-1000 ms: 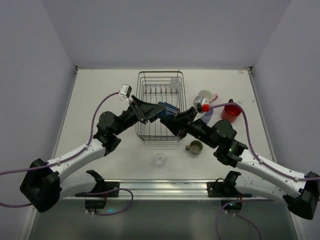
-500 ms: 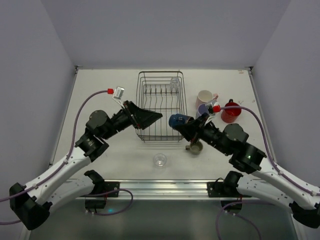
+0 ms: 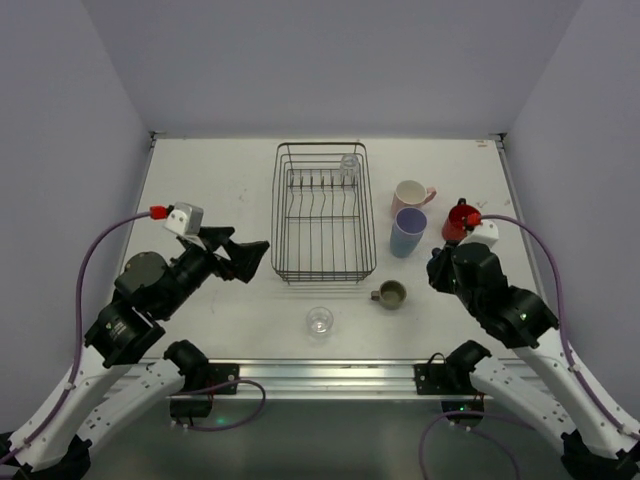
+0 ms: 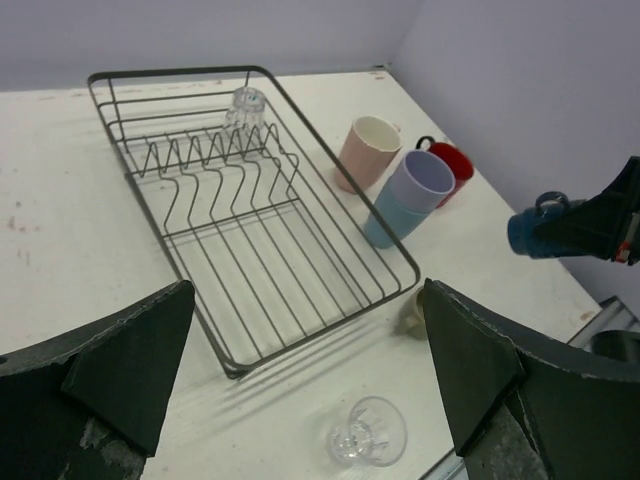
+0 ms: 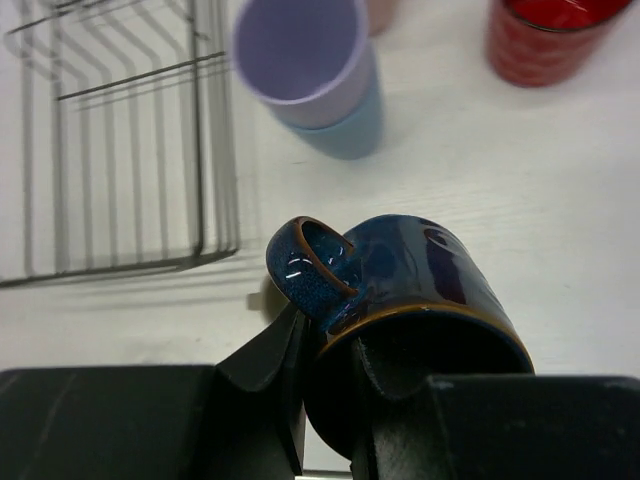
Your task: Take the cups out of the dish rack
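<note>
The dark wire dish rack [image 3: 274, 215] stands at mid-table, with one clear glass [image 3: 349, 166] upside down in its far right corner. My right gripper [image 5: 325, 350] is shut on the rim of a dark blue mug [image 5: 410, 270], one finger inside and one outside by the handle. It holds the mug above the table right of the rack. From the left wrist the mug [image 4: 540, 228] shows near the red cup [image 4: 448, 160]. My left gripper [image 3: 250, 258] is open and empty, left of the rack's near corner.
Outside the rack stand a pink mug [image 3: 408, 195], a lavender cup [image 3: 408, 232] nested in a light blue one, a red cup [image 3: 458, 220], an olive mug [image 3: 390, 293] and a clear glass [image 3: 319, 320] near the front edge.
My left gripper opened and drew back left, from high above the rack. My right arm carried the dark blue mug from above the rack's near end out to the right.
</note>
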Robot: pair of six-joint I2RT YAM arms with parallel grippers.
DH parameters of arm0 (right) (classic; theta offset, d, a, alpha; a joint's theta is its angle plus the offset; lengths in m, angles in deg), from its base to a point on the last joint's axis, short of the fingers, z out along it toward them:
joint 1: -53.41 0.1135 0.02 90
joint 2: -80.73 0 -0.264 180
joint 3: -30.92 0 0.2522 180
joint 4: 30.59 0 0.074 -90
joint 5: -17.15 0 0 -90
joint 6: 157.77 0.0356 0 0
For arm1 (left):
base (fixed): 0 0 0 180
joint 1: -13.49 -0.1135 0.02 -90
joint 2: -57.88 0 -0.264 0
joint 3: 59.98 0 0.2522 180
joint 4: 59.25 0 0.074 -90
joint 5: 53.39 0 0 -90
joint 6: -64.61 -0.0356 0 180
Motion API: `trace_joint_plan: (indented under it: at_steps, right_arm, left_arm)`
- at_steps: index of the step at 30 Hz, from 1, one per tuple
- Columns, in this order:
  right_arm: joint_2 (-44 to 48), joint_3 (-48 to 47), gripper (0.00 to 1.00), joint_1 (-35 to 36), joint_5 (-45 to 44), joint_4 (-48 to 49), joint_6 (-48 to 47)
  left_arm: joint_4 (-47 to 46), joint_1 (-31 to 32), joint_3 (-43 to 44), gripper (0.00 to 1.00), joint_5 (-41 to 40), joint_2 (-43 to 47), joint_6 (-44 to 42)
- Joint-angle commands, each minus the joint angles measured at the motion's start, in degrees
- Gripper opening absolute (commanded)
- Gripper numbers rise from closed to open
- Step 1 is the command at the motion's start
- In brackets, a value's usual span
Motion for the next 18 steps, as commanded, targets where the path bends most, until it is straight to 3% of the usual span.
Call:
trace_joint_plan:
  at_steps: [1,5,7,11,18]
  right_arm:
    - [-3.89,1.11,0.0,-7.41,-2.2,-0.73,-1.44]
    - [-8.45,3.22,0.0,-17.56,3.23,5.85,-5.39]
    - [-12.05,4.98,0.0,-24.06,9.99,10.86,-7.23]
    - [-19.6,5.69,0.0,-30.41,16.51,16.67,-9.0]
    - [-31.65,4.19,0.0,-32.63,20.12,21.85,-9.0]
  left_arm:
    - [5.55,0.08,-3.04,1.0,-5.89,2.28,-7.46]
    - [3.8,0.08,-7.43,1.0,-5.89,3.96,-8.08]
    - [1.78,0.0,-9.98,1.0,-5.11,4.92,-8.08]
    - [1.42,0.08,-10.34,1.0,-2.29,6.59,-8.69]
    - [1.07,-0.53,-10.69,1.0,-0.8,7.38,-9.13]
